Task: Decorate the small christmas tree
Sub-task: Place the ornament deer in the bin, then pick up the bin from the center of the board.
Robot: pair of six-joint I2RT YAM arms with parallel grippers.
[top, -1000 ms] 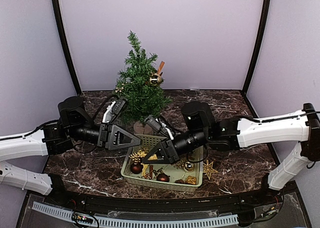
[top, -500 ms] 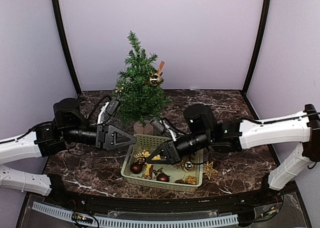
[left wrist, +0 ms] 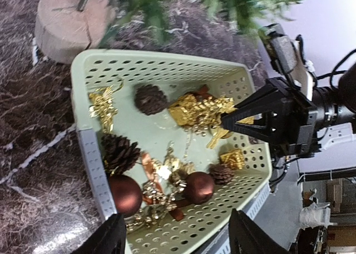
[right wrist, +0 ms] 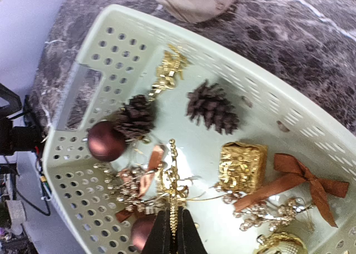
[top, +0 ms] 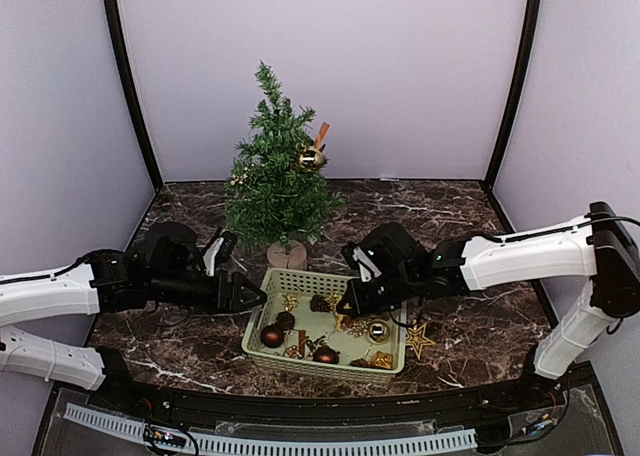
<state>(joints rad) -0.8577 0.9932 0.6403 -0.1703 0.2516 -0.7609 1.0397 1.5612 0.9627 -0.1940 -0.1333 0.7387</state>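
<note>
Reaching into the basket (left wrist: 161, 64), the right jaws sat pinched shut among gold ornaments (right wrist: 242, 166); the left jaws gaped empty.

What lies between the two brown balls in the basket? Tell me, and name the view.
Gold beaded sprigs lie between the brown ball by the rim and the other brown ball in the basket. The left wrist view shows this.

The top camera looks down from above the near edge. Both wrist cameras, close and opposed, share the pale-green perforated plastic basket (top: 320, 367).
</note>
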